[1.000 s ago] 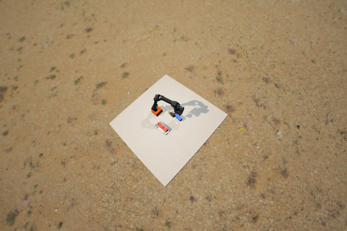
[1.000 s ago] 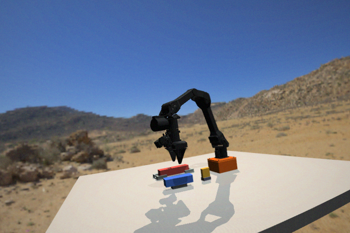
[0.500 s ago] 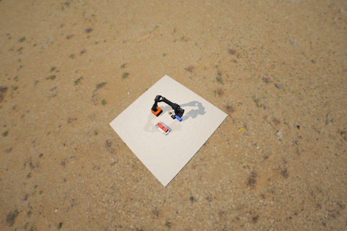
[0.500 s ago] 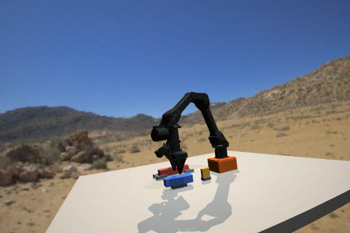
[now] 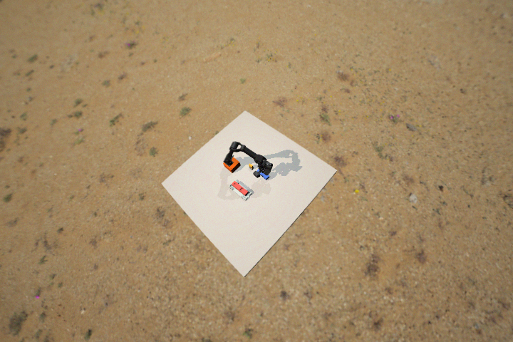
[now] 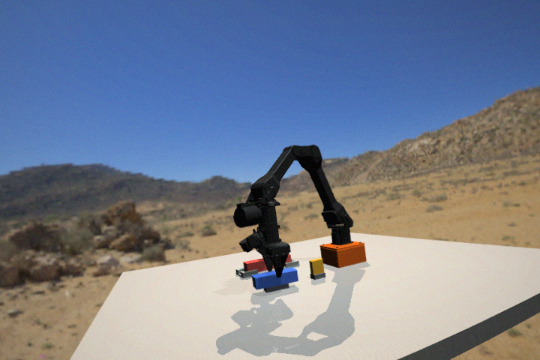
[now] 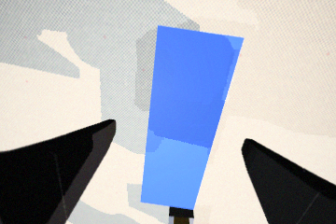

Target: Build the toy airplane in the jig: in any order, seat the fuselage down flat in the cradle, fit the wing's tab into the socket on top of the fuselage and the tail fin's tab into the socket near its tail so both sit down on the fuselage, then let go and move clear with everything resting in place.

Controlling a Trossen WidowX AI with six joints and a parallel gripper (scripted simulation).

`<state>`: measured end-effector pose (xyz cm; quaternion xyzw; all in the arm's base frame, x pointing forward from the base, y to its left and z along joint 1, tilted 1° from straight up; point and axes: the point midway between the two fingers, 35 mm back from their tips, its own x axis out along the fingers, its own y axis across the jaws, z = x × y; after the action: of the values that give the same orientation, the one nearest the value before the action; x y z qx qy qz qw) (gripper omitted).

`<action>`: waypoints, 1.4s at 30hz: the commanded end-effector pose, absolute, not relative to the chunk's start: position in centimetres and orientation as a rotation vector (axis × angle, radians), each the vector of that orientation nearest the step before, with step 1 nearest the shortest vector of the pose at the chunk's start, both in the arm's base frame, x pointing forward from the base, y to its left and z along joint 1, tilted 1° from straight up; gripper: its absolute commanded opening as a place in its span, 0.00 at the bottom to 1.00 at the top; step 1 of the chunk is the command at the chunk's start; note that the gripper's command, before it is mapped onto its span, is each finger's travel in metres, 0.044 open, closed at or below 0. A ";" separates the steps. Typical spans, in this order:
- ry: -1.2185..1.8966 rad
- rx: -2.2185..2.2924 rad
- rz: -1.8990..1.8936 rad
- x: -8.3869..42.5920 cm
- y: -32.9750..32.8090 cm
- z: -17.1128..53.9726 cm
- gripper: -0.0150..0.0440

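The blue wing (image 5: 263, 175) (image 6: 281, 277) (image 7: 182, 107) rests on a dark stand (image 6: 275, 288), raised off the table. My gripper (image 6: 274, 274) (image 7: 179, 134) is open and empty; its fingers stand on either side of the wing, low over it, with space between wing and fingers in the wrist view. The red fuselage (image 5: 239, 188) (image 6: 253, 265) lies in the pale cradle (image 5: 234, 191) (image 6: 246, 274), partly hidden behind the gripper in the exterior view. The yellow tail fin (image 5: 251, 166) (image 6: 316, 266) stands upright on its own small dark stand (image 6: 318, 276).
The orange arm base (image 5: 231, 164) (image 6: 343, 255) is near the tail fin. The cradle is on the far side of the wing in the exterior view. All stand on the pale square table top (image 5: 245, 241) (image 6: 172, 313), where the arm casts shadows.
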<state>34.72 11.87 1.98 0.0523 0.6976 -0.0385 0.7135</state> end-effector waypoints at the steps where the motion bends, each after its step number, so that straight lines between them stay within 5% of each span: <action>1: 1.547 0.119 -0.090 34.7 11.9 1.3 1.00; 12: 1.547 0.119 -0.090 34.7 11.9 -0.3 1.00; 21: 1.547 0.119 -0.090 34.7 11.9 -0.3 0.60; 28: 1.547 0.119 -0.090 34.7 11.9 -0.3 0.52; 34: 1.552 0.124 -0.096 34.7 12.0 0.6 0.25; 42: 1.556 0.127 -0.101 34.9 12.0 2.9 0.25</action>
<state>34.62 11.91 1.70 0.0530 0.7050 -0.0453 0.7058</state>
